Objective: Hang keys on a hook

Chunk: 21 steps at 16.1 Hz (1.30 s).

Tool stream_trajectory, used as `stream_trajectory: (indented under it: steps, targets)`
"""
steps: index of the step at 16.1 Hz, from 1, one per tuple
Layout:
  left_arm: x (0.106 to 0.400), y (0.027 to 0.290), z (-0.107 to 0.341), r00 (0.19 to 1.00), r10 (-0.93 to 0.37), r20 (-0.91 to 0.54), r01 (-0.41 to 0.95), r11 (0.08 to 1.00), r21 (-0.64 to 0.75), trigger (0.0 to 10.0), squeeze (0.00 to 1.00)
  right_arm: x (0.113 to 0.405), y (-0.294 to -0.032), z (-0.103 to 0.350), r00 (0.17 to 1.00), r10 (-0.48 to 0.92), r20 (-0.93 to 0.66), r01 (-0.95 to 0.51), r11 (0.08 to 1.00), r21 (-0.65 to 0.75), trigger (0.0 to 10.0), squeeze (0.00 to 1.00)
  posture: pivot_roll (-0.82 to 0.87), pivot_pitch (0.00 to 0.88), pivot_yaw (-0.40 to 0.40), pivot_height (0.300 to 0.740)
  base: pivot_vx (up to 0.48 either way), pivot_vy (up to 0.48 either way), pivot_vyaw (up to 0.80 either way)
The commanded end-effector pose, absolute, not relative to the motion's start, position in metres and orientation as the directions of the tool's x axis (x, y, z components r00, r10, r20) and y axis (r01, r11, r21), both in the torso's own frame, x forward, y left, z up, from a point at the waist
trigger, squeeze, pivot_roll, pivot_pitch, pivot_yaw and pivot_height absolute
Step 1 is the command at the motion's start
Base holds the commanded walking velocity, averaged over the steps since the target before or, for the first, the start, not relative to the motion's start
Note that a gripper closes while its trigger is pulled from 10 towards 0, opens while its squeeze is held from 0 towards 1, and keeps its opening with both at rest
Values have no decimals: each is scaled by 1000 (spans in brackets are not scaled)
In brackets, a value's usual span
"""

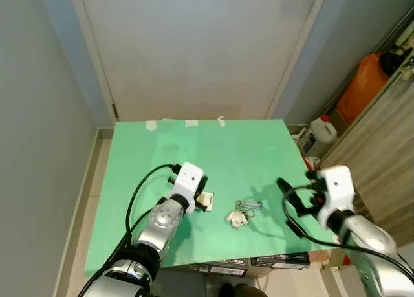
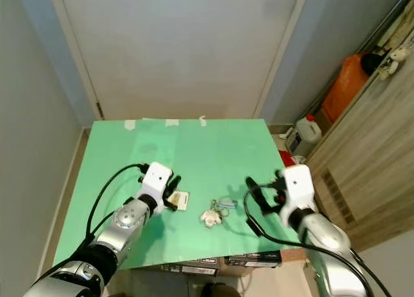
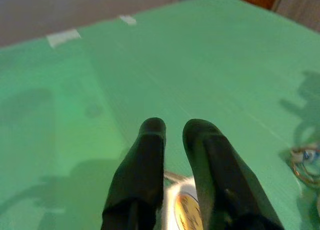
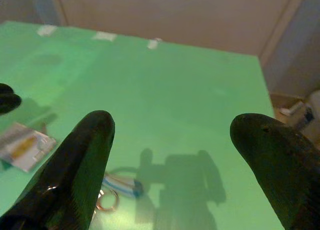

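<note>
Head cam: keys point(image 1: 240, 213) lie on green bench point(image 1: 213, 148) betw. the two claws, nearer right claw point(image 1: 290, 206), whose fingers stand wide apart; step looks like pre-grasp reach. L wrist: left claw point(image 3: 172, 132) nearly together, over a small card point(image 3: 187, 210), holding nothing. R wrist: keys point(image 4: 120, 187) just below and ahead of the fingers; next move likely calls for lowering to straddle the ring, then closing.

green tabletop point(image 1: 213, 148) lies bare toward the door point(image 1: 194, 44) — walls hem both sides, bottles point(image 1: 320, 135) right.

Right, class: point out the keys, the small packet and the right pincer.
keys point(image 1: 240, 213): left eye view, the pale charm.
small packet point(image 1: 206, 199): left eye view, its white face.
right pincer point(image 1: 288, 206): left eye view, between its fingertips.
</note>
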<state>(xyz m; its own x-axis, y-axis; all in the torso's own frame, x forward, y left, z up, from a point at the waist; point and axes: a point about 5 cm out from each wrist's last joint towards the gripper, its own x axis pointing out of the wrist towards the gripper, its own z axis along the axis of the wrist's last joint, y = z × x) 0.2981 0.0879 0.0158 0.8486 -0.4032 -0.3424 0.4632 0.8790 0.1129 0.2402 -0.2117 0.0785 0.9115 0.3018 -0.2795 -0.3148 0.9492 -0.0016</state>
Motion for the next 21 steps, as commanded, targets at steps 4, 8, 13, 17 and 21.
stream_trajectory:
  steps: [4, 8, 13, 17, 21]
  targets:
    - [294, 79, 8, 816, -416, -402, 486, 870, 87, 10000, 1000, 233, -224, 86, 925, 269, -267, -289, 957, -36, 10000, 0, -176, 36, -78, 740, 0, 0, 0]
    - [288, 79, 1, 796, -418, -438, 497, 864, 77, 10000, 1000, 224, -231, 89, 922, 261, -284, -286, 957, -49, 10000, 0, -209, 55, -89, 740, 0, 0, 0]
    - [286, 83, -4, 784, -412, -464, 491, 869, 59, 10000, 0, 214, -237, 92, 914, 260, -312, -293, 954, -65, 10000, 0, -233, 81, -106, 740, 0, 0, 0]
    - [283, 88, -8, 765, -416, -492, 503, 863, 52, 10000, 0, 210, -237, 93, 912, 258, -320, -293, 954, -66, 10000, 0, -245, 87, -103, 740, 0, 0, 0]
    - [281, 87, -11, 734, -443, -515, 532, 846, 31, 10000, 0, 206, -237, 93, 914, 245, -322, -279, 958, -62, 10000, 0, -248, 86, -93, 740, 0, 0, 0]
